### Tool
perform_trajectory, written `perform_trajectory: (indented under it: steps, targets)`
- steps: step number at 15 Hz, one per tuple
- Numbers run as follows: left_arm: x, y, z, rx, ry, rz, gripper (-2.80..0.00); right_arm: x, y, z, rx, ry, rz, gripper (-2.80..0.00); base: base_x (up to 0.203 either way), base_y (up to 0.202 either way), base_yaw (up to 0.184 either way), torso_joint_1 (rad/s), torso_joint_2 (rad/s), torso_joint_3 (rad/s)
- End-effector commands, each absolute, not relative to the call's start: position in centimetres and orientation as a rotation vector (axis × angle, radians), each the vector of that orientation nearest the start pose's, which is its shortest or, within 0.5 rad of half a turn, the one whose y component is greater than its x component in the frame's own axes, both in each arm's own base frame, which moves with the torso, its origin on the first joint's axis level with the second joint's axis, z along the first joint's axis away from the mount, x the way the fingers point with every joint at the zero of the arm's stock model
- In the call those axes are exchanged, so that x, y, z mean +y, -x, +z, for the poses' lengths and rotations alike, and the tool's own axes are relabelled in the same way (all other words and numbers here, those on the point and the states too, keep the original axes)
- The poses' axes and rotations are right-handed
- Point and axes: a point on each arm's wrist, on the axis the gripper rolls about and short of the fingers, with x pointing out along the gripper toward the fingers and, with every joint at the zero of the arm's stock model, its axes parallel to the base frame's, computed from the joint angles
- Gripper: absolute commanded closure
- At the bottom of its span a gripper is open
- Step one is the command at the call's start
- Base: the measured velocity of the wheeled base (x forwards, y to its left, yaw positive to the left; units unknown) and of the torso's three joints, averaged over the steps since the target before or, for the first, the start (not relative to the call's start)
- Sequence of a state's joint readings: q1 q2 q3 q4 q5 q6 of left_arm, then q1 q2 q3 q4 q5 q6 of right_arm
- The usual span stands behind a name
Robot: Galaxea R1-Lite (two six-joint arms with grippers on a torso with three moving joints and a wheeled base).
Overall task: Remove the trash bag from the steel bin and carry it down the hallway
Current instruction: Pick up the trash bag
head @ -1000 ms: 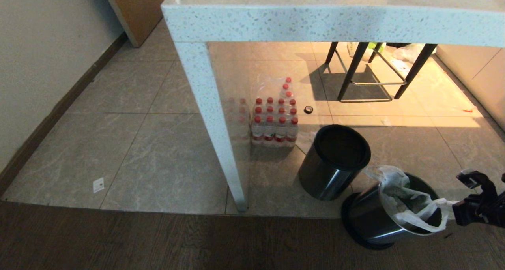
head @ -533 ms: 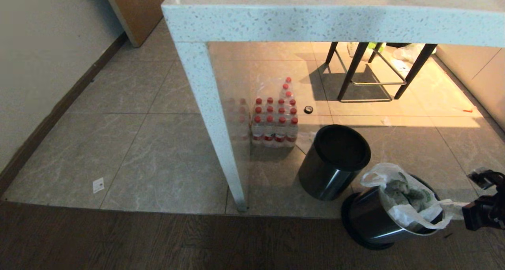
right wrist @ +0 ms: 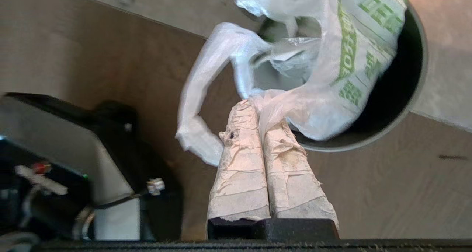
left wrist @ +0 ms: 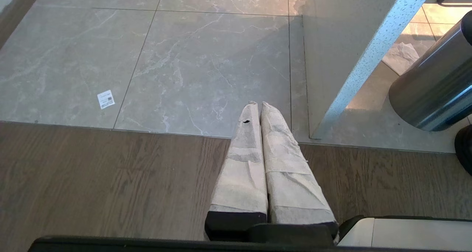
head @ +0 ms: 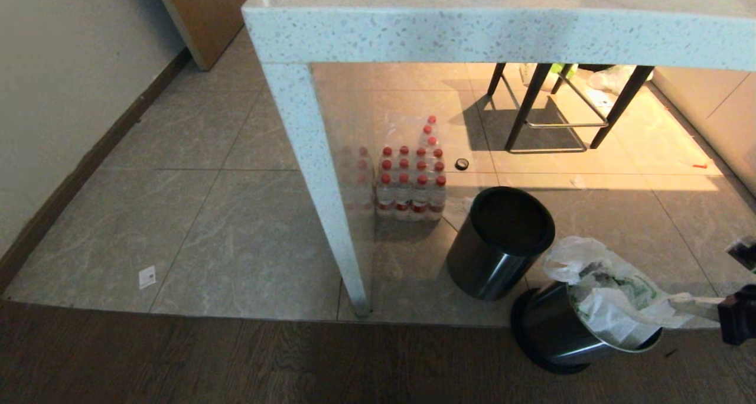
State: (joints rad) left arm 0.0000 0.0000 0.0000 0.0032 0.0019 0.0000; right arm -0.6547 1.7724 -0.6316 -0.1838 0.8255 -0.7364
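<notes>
The steel bin [head: 552, 333] stands upright on the wood floor at the tile edge. The white trash bag [head: 614, 295] with green print bulges out of its mouth, one handle stretched taut to the right. My right gripper [head: 725, 316], at the head view's right edge, is shut on that handle. In the right wrist view the taped fingers [right wrist: 239, 141] pinch the trash bag [right wrist: 346, 60] just outside the steel bin's rim [right wrist: 415, 97], and a loose loop hangs beside them. My left gripper [left wrist: 257, 105] is shut and empty over the wood floor. The hallway is out of view.
A darker cylinder bin [head: 499, 244] stands right behind the steel one. The speckled white table's leg [head: 319, 173] rises to the left, with a pack of red-capped bottles [head: 410, 176] behind it. A black-legged stool [head: 555, 108] stands farther back. A wall with skirting [head: 88, 162] runs along the left.
My right gripper has drawn away to the right, nearly out of the head view, pulling the bag's handle taut. The bag has come further up and out of the upright bin.
</notes>
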Motion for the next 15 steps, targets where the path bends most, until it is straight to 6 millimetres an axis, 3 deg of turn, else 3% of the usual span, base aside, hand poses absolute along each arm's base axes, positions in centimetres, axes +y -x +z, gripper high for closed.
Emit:
perform_trajectory:
  steps: [1, 12, 15]
  targets:
    - [0.0, 2.3, 7.5, 0.004, 0.0, 0.002, 0.0, -13.7, -20.6, 11.0, 0.541, 0.105, 0.393, 0.0, 0.0, 0.0, 0.0, 0.0, 0.0, 0.0]
    - [0.0, 2.3, 7.5, 0.005, 0.0, 0.002, 0.0, -9.3, -15.2, 20.9, 0.293, 0.245, 0.454, 0.0, 0.0, 0.0, 0.0, 0.0, 0.0, 0.0]
    - [0.0, 2.3, 7.5, 0.005, 0.0, 0.002, 0.0, -7.9, -13.5, 22.7, 0.227, 0.308, 0.449, 0.0, 0.0, 0.0, 0.0, 0.0, 0.0, 0.0]
